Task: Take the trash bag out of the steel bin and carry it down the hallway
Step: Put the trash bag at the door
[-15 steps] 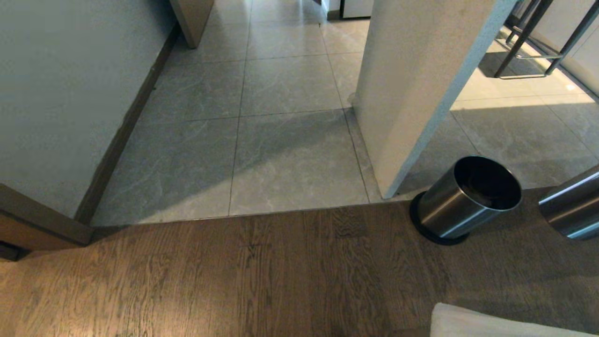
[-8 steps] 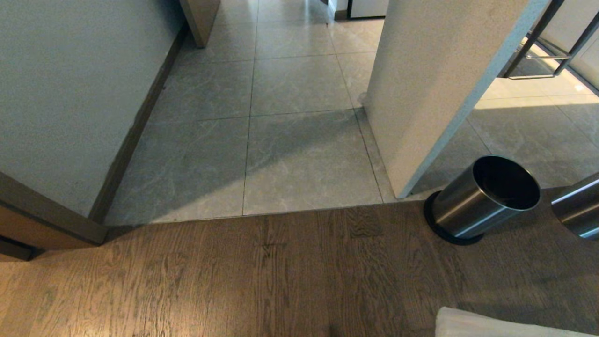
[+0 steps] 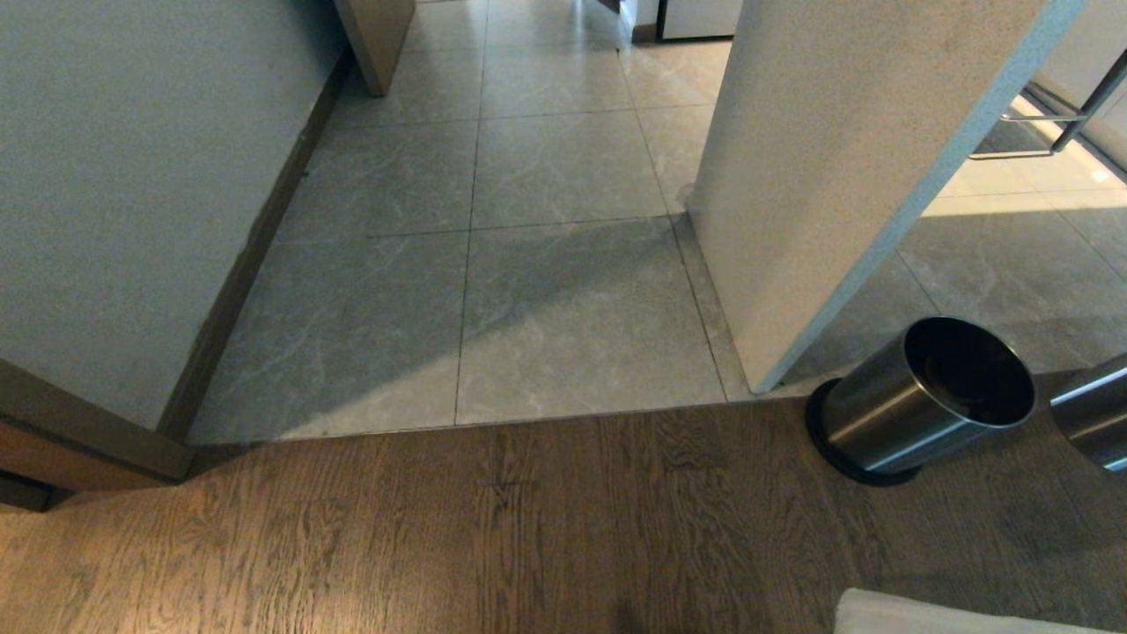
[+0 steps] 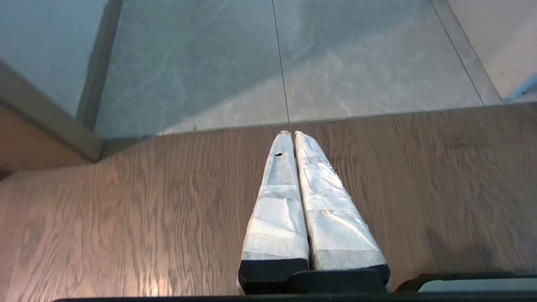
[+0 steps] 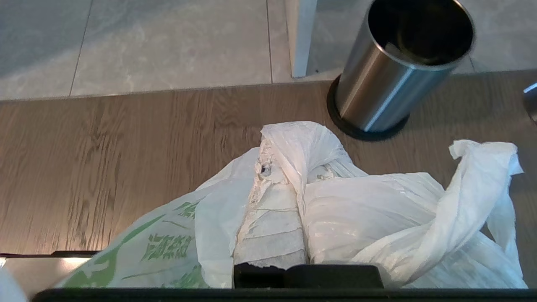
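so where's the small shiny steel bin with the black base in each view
Head view: small shiny steel bin with the black base at lower right, on the wood floor beside the white wall corner.
Left wrist view: not in it; only the shut left gripper over wood floor.
Right wrist view: upper right, beyond the white plastic bag with green print that the right gripper clamps.
Shared landmark: the seam between wood floor and grey tiles.

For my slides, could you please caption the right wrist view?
Right hand shut on the white trash bag, with the empty steel bin standing beyond on wooden floor.
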Controlling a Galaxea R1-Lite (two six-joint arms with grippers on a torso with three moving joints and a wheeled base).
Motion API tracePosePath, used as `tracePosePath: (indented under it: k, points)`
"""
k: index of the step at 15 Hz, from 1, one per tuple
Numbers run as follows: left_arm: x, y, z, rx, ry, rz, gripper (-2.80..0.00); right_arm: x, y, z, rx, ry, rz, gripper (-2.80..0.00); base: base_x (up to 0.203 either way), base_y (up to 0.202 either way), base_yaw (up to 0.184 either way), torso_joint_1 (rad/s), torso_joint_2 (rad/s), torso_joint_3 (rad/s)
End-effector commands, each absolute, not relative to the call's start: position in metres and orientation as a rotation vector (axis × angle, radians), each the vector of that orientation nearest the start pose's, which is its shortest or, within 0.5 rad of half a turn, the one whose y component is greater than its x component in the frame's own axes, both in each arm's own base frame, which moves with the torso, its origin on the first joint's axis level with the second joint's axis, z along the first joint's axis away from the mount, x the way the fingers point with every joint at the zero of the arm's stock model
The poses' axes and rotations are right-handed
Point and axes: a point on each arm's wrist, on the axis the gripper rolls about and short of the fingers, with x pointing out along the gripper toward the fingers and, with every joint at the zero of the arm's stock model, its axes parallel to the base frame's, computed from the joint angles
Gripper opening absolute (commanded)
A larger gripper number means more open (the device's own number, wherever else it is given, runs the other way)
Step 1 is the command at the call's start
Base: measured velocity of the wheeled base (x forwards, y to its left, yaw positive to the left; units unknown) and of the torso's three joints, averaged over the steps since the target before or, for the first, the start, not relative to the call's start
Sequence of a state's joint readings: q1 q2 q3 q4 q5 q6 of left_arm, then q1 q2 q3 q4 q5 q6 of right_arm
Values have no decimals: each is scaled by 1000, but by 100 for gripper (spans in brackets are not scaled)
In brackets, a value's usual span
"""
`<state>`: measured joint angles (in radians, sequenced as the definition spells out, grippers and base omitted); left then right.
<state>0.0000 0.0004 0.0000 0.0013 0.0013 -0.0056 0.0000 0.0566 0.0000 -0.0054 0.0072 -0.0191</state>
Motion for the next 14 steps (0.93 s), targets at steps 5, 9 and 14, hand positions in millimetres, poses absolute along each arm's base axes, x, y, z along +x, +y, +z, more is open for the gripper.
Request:
tracePosePath:
  k: [5, 9, 14]
  points:
    - [-23, 0, 75, -6, 2, 2, -280, -18, 0, 77, -20, 52, 8, -280, 190, 0, 1, 2, 3, 1]
    - [-23, 0, 75, -4, 1, 2, -280, -18, 0, 77, -20, 52, 8, -280, 191, 0, 1, 4, 4, 2]
    - [-23, 0, 75, -5, 2, 2, -280, -18, 0, 77, -20, 52, 8, -280, 92, 0, 1, 2, 3, 0]
